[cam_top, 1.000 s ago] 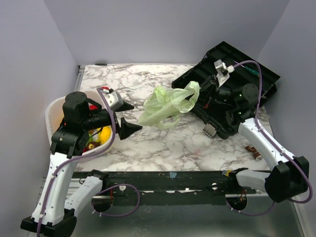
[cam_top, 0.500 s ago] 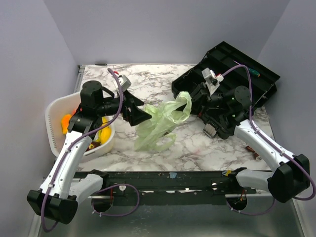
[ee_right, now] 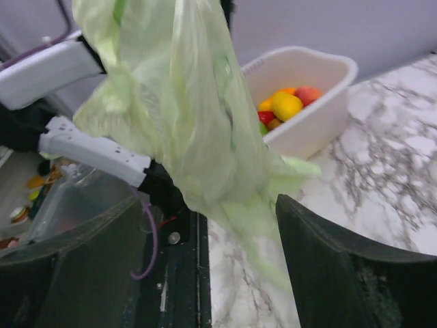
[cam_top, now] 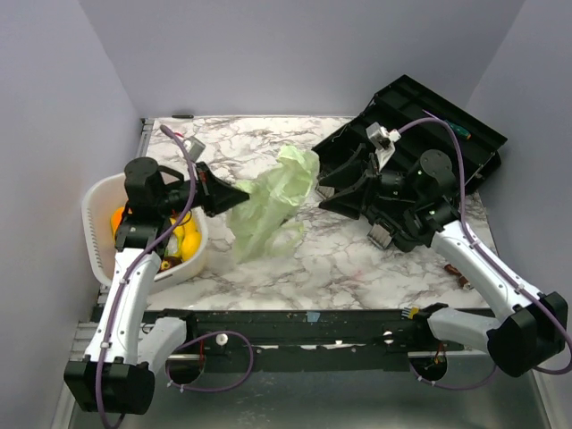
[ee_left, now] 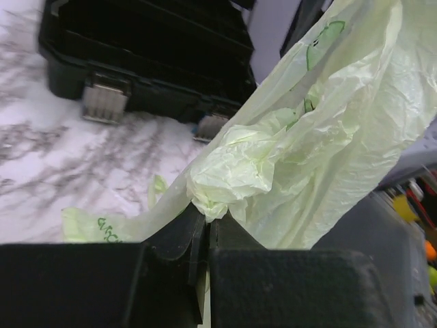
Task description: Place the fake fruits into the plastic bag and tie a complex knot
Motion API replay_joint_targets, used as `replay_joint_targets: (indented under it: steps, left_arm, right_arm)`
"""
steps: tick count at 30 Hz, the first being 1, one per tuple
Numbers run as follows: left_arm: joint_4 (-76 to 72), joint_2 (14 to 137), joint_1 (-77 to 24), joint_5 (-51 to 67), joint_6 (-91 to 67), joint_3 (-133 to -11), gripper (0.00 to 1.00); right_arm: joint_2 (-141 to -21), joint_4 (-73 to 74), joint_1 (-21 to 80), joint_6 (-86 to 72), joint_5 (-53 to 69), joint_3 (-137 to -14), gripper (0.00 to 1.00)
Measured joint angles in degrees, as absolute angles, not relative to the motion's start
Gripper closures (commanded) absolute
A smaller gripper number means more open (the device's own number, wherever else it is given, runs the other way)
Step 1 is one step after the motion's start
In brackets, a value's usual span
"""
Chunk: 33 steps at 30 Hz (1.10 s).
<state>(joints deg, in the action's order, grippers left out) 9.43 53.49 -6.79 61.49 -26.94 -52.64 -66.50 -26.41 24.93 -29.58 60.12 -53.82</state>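
The pale green plastic bag (cam_top: 266, 204) hangs crumpled above the marble table (cam_top: 357, 259), its lower end hanging free. My left gripper (cam_top: 238, 197) is shut on a bunched fold of the bag (ee_left: 225, 184) at its left edge. My right gripper (cam_top: 323, 189) stands open just right of the bag. In the right wrist view the bag (ee_right: 198, 137) hangs between the spread fingers (ee_right: 355, 273) without being pinched. The fake fruits (cam_top: 183, 239) lie in the white basket (cam_top: 96, 207) at the left; yellow, orange and red ones (ee_right: 287, 106) show. No knot is in view.
An open black tool case (cam_top: 420, 134) lies at the back right, behind the right arm, and its latches show in the left wrist view (ee_left: 102, 102). A small brown piece (cam_top: 460, 273) lies near the table's right front edge.
My left gripper shut on the bag. My right gripper let go of the bag and opened. The bag shifted left.
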Motion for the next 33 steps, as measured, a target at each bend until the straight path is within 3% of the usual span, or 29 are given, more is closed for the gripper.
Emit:
replay_joint_targets:
  steps: [8,13,27,29,33]
  left_arm:
    - [13.4,54.0,-0.8,54.3,-22.3,-55.4,1.0]
    - [14.4,54.2,-1.2,50.5,-20.1,-55.4,1.0]
    - [19.0,57.0,-11.2,41.5,-15.1,-55.7,1.0]
    - [19.7,57.4,-12.5,40.6,-14.5,-56.4,1.0]
    - [20.4,57.7,-14.4,40.3,-13.7,-57.9,1.0]
  right_arm:
    - [-66.0,-6.8,18.3,-26.5,51.9,-56.2,0.04]
    - [-66.1,-3.5,18.5,-26.6,50.2,-61.9,0.01]
    - [-71.7,1.6,30.7,-15.3,37.3,-74.0,0.01]
    - [-72.1,3.2,32.4,-12.6,35.1,-74.0,0.14]
    - [-72.8,5.2,33.9,-7.9,30.3,-73.6,0.67]
